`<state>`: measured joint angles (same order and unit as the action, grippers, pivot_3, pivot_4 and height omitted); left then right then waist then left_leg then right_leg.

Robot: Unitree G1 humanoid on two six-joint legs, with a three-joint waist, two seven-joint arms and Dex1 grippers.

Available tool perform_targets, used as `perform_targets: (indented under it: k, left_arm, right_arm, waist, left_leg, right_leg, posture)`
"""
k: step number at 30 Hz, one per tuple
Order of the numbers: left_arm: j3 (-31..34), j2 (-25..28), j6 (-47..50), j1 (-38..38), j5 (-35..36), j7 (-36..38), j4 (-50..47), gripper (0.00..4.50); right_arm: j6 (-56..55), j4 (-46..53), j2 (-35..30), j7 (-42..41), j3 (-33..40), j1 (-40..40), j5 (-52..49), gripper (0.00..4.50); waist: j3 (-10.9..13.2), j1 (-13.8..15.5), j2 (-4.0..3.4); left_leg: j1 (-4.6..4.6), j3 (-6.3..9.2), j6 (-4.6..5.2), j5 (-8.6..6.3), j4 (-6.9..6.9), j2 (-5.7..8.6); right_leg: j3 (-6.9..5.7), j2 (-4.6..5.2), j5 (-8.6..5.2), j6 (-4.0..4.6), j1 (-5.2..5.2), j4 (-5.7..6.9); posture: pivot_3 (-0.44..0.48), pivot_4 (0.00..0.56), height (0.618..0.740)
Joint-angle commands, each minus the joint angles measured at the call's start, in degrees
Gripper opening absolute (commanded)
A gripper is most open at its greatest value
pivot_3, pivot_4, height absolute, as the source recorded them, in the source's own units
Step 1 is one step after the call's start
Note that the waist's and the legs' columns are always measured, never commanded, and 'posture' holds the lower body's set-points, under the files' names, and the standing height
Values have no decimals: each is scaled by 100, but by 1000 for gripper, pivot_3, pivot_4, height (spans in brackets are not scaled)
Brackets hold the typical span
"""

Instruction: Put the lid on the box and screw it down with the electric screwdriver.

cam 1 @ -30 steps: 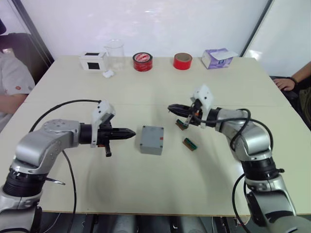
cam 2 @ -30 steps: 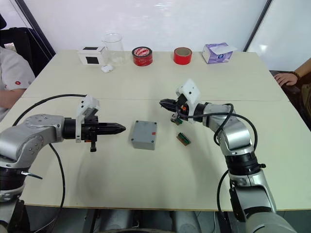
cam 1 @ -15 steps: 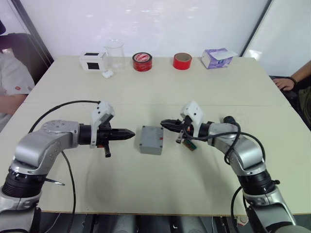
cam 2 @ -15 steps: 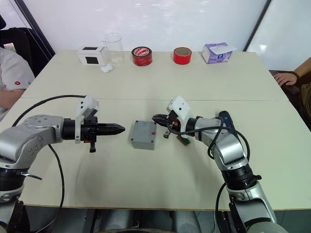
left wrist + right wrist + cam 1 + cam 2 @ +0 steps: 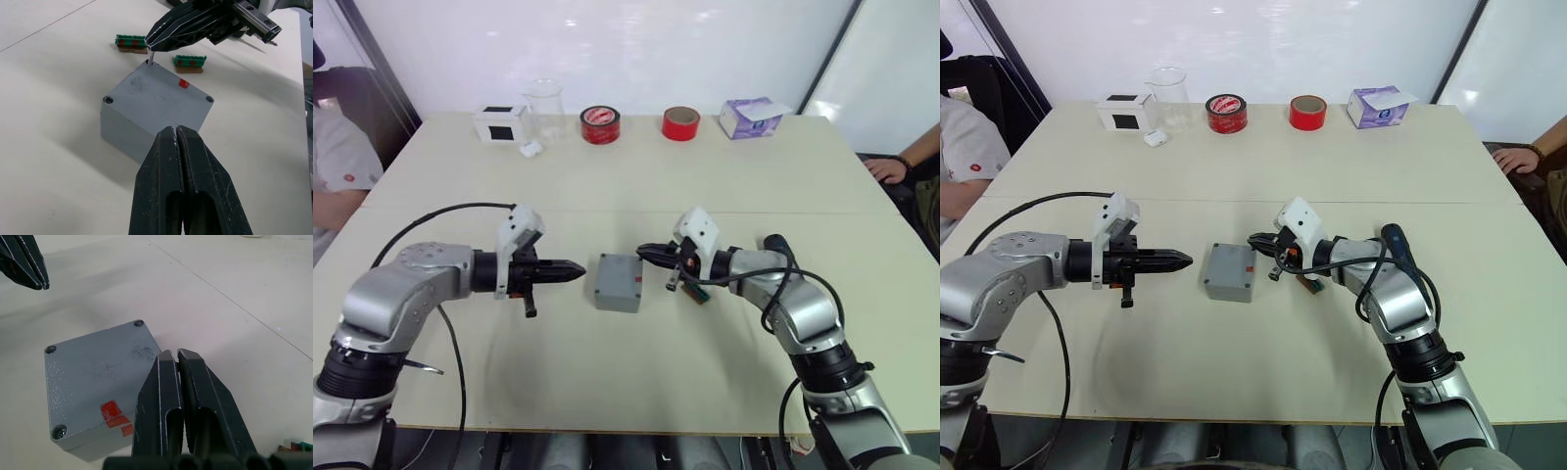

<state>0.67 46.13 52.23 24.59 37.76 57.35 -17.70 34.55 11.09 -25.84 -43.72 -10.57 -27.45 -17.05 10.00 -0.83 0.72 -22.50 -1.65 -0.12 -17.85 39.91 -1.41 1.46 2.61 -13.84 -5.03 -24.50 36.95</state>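
Note:
The gray box (image 5: 618, 290) stands mid-table with the lid (image 5: 156, 93) on top of it, its red mark (image 5: 183, 83) facing up. My left gripper (image 5: 579, 269) is shut and empty, level with the box and a short gap to its left. My right gripper (image 5: 644, 252) is shut over the lid's right rear corner. A thin metal pin (image 5: 151, 57), apparently a screw, reaches from its tips down to that corner hole. A dark pen-shaped tool (image 5: 1397, 245), seemingly the electric screwdriver, lies behind my right forearm.
Two green terminal blocks (image 5: 131, 41) (image 5: 188, 61) lie right of the box. Along the far edge stand a white box with a black square (image 5: 501, 123), a glass beaker (image 5: 545, 103), two red tape rolls (image 5: 601, 124) (image 5: 680, 123) and a purple tissue box (image 5: 751, 117). People sit at both sides.
My right gripper has swung left and down from above the green blocks to the lid's corner, then nearly stopped. My left gripper and the box have stayed put.

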Motion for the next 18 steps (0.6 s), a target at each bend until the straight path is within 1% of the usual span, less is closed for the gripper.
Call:
perform_targets:
  k: [1, 18]
  left_arm:
    - [42, 27, -41, 44, 70, 11, -134, 0]
    - [20, 32, -82, 51, 47, 41, -109, 0]
  right_arm:
    - [-33, 77, -44, -23, 87, -70, -25, 95]
    - [56, 131, -79, -79, 138, -69, -87, 95]
  waist:
    - [0, 0, 0]
    - [0, 0, 0]
  left_leg:
    - [0, 0, 0, 0, 0, 0]
    - [0, 0, 0, 0, 0, -1]
  right_leg:
    - [0, 0, 0, 0, 0, 0]
    - [0, 0, 0, 0, 0, 0]
  posture:
    - [0, 150, 740]
    - [0, 150, 740]
